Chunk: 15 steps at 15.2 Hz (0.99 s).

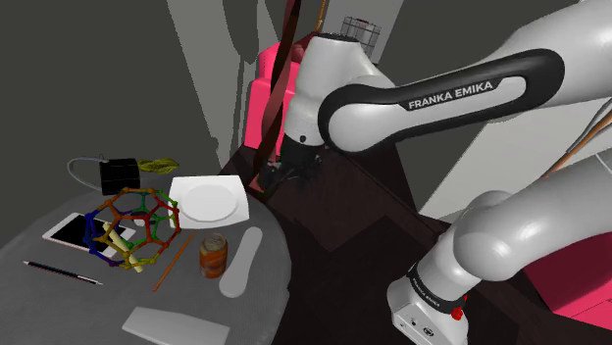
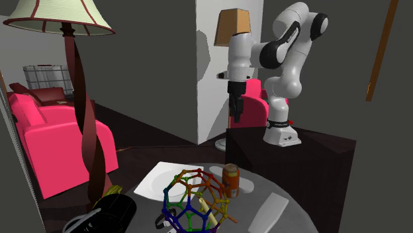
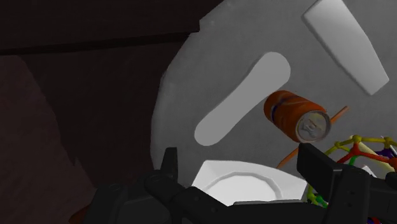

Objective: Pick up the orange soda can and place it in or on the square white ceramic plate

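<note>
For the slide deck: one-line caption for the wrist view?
Open gripper over the round grey table; orange can stands untouched near the white plate.

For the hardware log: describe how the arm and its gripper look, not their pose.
The white, rounded Franka arm has dark joints. A black band on one link carries white FRANKA EMIKA lettering, and the same words appear small near the base, beside a red dot. The all-black two-finger gripper has blocky, angular fingers.
</note>
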Motion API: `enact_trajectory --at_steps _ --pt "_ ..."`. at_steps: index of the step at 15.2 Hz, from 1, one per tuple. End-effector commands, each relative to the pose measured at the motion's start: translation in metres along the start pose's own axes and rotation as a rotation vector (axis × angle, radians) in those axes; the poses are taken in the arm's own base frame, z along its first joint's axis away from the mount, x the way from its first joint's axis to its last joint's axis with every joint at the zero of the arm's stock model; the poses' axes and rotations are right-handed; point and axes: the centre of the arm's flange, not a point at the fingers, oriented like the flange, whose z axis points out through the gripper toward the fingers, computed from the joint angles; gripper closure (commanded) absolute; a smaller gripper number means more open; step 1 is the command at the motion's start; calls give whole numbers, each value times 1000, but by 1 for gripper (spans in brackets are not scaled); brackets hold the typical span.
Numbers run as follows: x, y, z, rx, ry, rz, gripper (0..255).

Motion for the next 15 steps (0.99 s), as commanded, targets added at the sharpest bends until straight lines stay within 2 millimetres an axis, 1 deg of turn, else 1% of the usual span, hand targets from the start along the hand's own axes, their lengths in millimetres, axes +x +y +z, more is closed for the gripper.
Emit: enact_trajectory --at_steps 1,13,14,15 --pt "-1 -24 19 -2 2 7 0" --pt "14 -140 131 -35 7 40 0" --pt "15 -149 139 -38 7 42 0" --pt "15 -148 144 -38 7 42 0"
